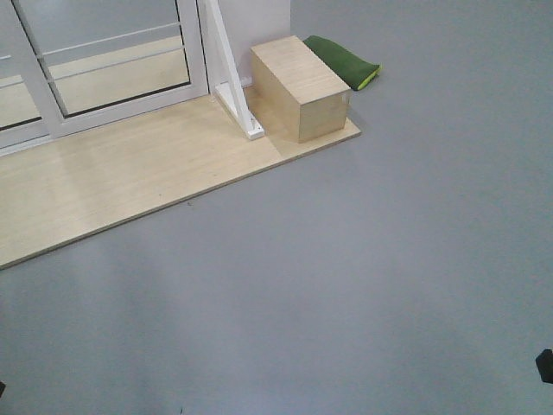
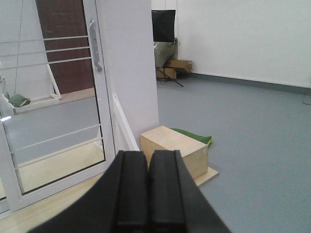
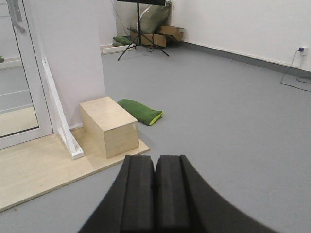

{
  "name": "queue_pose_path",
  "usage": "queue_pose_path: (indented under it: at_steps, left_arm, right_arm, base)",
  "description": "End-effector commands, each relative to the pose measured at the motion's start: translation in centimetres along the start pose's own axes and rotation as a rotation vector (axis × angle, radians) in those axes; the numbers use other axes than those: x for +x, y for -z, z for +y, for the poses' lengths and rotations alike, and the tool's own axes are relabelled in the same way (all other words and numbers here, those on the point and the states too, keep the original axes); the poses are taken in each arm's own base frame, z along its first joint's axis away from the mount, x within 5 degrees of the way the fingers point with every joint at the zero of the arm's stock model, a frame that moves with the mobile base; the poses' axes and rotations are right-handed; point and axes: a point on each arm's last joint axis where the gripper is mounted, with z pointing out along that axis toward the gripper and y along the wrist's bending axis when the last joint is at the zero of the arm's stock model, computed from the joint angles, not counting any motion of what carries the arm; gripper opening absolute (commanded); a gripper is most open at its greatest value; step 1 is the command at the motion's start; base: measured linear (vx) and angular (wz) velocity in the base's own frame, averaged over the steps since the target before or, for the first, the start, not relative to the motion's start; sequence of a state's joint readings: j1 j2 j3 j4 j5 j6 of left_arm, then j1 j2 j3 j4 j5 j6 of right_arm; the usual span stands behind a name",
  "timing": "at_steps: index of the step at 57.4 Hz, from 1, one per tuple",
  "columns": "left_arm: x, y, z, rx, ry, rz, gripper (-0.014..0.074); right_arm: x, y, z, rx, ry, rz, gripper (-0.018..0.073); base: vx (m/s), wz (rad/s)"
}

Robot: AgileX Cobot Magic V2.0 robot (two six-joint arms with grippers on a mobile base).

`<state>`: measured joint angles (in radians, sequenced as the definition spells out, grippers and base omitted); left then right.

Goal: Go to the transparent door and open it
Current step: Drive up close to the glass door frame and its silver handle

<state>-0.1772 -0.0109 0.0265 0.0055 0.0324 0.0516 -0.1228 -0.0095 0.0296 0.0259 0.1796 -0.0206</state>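
The transparent door [image 2: 53, 97] is a clear glass panel in a glossy white frame with thin white bars. Its curved grey handle [image 2: 95, 46] with a lock plate sits high on the right stile. The door's lower part shows at the top left of the front view [image 1: 121, 60], and its edge at the far left of the right wrist view [image 3: 19, 73]. My left gripper [image 2: 147, 158] is shut and empty, some way short of the door. My right gripper [image 3: 155, 162] is shut and empty, over grey floor.
A light wooden platform [image 1: 112, 186] lies before the door. On it stand a wooden box [image 1: 301, 86] and a white brace post [image 1: 232, 73]. A green cushion [image 1: 344, 59] lies behind the box. A white wall panel [image 2: 129, 68] stands right of the door. A tripod and cardboard boxes [image 3: 150, 34] are far back.
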Motion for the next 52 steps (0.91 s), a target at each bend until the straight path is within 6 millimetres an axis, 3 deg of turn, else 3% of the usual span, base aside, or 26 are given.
queue_pose_path:
  at_steps: [1,52]
  left_arm:
    - [0.29,-0.05,-0.04,0.001,0.013,-0.056,-0.0006]
    - [0.29,-0.05,-0.04,0.001,0.013,-0.056,-0.0006]
  right_arm:
    - [-0.34,0.02,-0.04,0.006,0.007,-0.077,-0.0008]
    - [-0.34,0.02,-0.04,0.006,0.007,-0.077,-0.0008]
  base:
    - [0.60,0.07]
    - [0.57,0.22]
